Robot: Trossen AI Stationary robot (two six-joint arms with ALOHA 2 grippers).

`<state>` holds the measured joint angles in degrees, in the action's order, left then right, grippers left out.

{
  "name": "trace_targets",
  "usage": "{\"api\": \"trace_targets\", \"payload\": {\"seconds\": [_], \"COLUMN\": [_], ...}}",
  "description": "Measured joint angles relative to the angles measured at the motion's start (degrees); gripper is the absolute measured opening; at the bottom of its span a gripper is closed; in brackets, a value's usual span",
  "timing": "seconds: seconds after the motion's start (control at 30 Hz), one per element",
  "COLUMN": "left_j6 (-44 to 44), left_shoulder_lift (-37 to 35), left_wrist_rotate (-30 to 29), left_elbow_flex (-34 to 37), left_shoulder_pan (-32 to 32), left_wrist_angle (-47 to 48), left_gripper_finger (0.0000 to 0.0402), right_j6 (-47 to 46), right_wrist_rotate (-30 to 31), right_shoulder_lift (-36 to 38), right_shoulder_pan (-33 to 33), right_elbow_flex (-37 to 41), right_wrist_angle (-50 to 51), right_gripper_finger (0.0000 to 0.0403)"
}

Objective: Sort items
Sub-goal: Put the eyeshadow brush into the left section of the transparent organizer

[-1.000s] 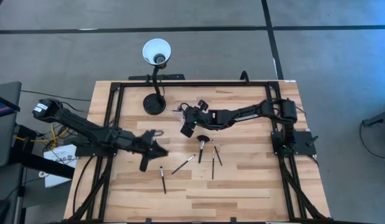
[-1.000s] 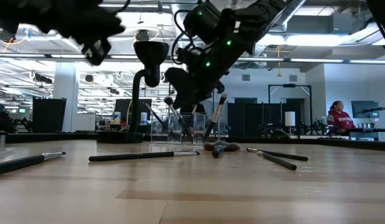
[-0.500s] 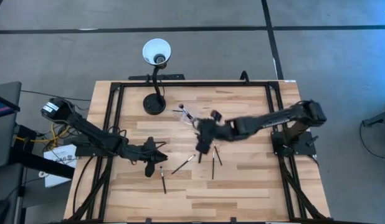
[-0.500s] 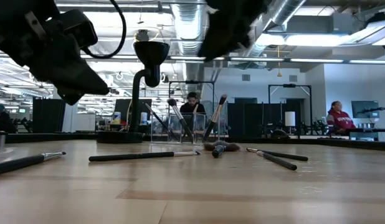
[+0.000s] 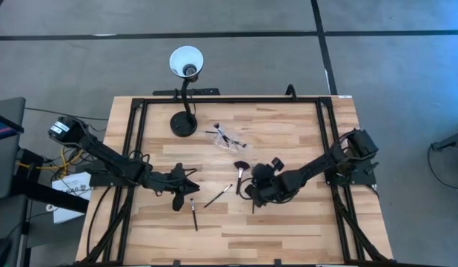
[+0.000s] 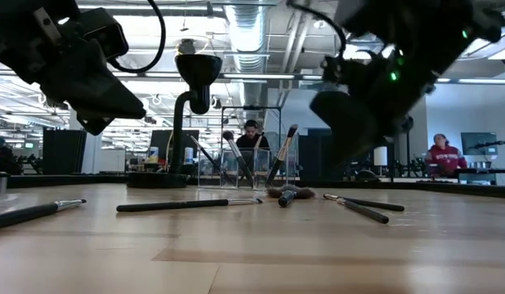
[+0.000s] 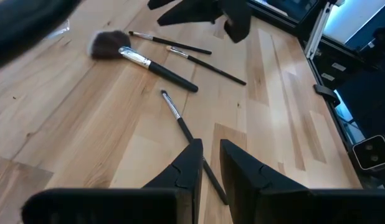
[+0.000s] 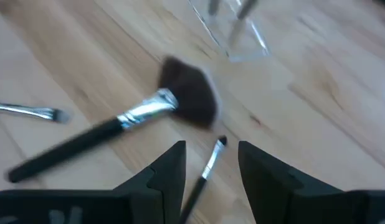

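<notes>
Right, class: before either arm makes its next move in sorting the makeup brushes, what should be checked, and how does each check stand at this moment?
1. Right gripper open: ok, fingers stand apart.
2. Thin dark-handled brush lined up between those fingers: ok.
3. Right gripper holds nothing: ok.
4. Left gripper over the slim silver-ferruled brush: ok, fingers narrowly apart, brush not gripped.
5. Wide fan-headed brush not touching the thin brush's tip: cannot tell.
6. Clear plastic brush holder free of both arms: ok.
</notes>
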<state>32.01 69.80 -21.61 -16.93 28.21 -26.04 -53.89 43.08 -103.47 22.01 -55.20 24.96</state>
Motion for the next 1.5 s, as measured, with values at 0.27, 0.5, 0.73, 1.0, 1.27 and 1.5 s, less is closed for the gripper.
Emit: {"api": "trace_targets", "payload": {"seconds": [0.27, 0.5, 0.73, 1.0, 1.27, 1.5], "left_j6": [0.0, 0.0, 0.0, 0.0, 0.0, 0.0], "left_shoulder_lift": [0.0, 0.0, 0.0, 0.0, 0.0, 0.0], "left_wrist_rotate": [0.0, 0.0, 0.0, 0.0, 0.1, 0.5], "left_elbow_flex": [0.0, 0.0, 0.0, 0.0, 0.0, 0.0], "left_shoulder_pan": [0.0, 0.0, 0.0, 0.0, 0.0, 0.4], "left_wrist_angle": [-0.8, -1.0, -1.0, -1.0, -1.0, -1.4], "left_gripper_finger": [0.0053, 0.0053, 0.0053, 0.0053, 0.0053, 0.0053], "right_j6": [-2.1, -5.8, -4.8, 1.1, 8.9, 16.2], "right_wrist_rotate": [-1.3, -1.7, -3.1, -3.8, -8.3, -6.1], "right_shoulder_lift": [0.0, 0.1, 0.2, 0.2, 0.5, 0.2], "right_shoulder_pan": [-1.4, -1.9, -2.3, -2.7, -4.9, -3.9], "right_elbow_flex": [5.0, 10.3, 14.6, 14.6, 17.3, 30.6], "right_wrist_angle": [-9.2, -14.4, -24.2, -24.1, -27.2, -54.8], "right_gripper_finger": [0.0130, 0.0115, 0.0106, 0.0106, 0.0106, 0.0082]}}
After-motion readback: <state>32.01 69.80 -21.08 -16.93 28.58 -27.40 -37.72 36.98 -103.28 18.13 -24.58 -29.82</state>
